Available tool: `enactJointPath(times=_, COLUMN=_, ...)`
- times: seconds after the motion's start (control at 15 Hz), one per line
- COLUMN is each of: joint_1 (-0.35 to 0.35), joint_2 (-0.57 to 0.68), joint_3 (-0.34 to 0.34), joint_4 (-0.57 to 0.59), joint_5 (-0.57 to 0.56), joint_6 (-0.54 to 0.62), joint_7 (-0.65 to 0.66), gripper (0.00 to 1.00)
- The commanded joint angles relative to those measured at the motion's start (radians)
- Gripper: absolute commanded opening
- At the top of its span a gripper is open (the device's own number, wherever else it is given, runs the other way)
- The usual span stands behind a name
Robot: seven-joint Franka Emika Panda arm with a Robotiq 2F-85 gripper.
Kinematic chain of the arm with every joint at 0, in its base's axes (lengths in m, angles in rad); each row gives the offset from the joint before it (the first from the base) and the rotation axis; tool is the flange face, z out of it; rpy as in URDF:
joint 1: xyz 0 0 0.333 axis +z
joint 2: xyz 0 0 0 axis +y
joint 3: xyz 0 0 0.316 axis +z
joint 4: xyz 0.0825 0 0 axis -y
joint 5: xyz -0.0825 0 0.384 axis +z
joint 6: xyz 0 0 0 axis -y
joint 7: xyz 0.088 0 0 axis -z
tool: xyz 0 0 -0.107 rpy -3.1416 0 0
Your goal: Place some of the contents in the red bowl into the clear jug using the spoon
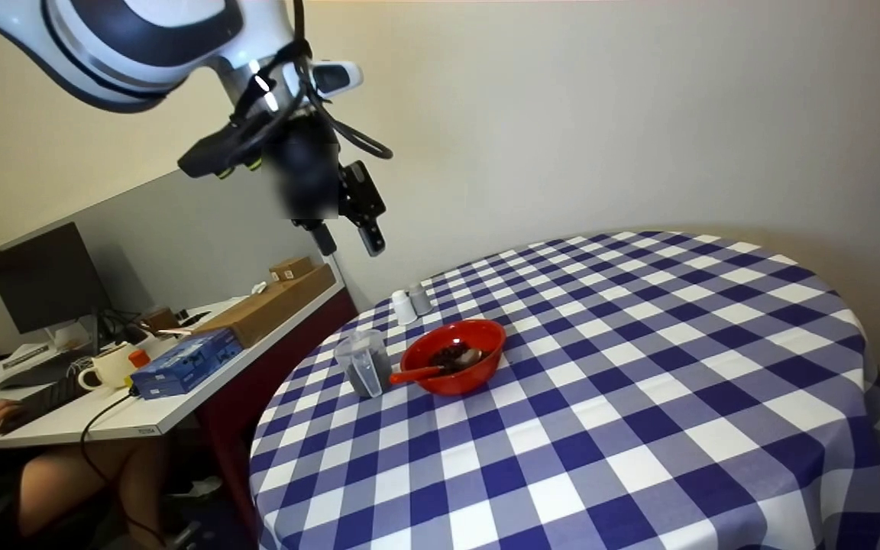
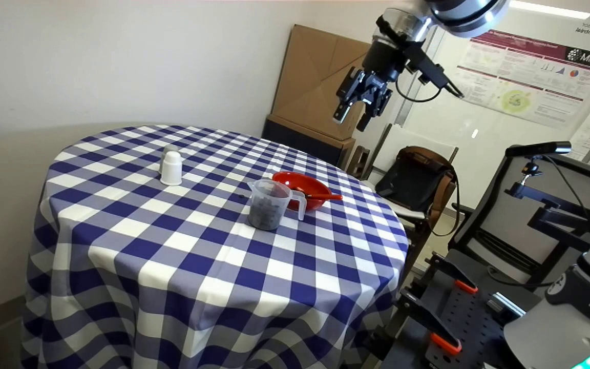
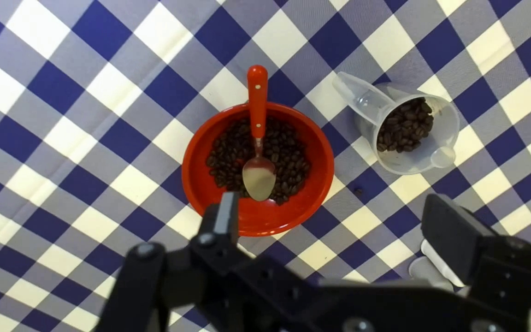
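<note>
The red bowl (image 3: 265, 221) sits on the table with the contents, dark brown beans (image 3: 288, 161), heaped inside; it shows in both exterior views (image 1: 459, 388) (image 2: 295, 180). The spoon (image 3: 258, 106) lies on the beans, silvery head inside, orange-red handle over the rim. The clear jug (image 3: 444, 127) stands upright beside the bowl with some beans at its bottom; it also shows in both exterior views (image 1: 362, 357) (image 2: 268, 202). My gripper (image 1: 348, 243) is open and empty, well above the table; its fingers stand wide apart in the wrist view (image 3: 334, 207).
A white shaker (image 2: 171, 169) and a grey shaker (image 1: 419, 298) stand close together behind the jug and bowl. One loose bean (image 3: 358, 191) lies on the checked tablecloth (image 1: 638, 367). A desk (image 1: 127, 416) with boxes stands beside the table.
</note>
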Motion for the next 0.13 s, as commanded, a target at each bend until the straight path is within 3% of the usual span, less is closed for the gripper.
enactJointPath(times=0.0, joint_1=-0.004, joint_2=-0.031, joint_3=-0.004, joint_4=-0.017, joint_5=0.001, joint_6=-0.006, joint_7=0.0, gripper=1.0)
enactJointPath(times=0.07, joint_1=-0.005, joint_2=-0.052, joint_3=-0.007, joint_4=-0.031, joint_5=0.002, joint_6=-0.008, joint_7=0.0, gripper=1.0)
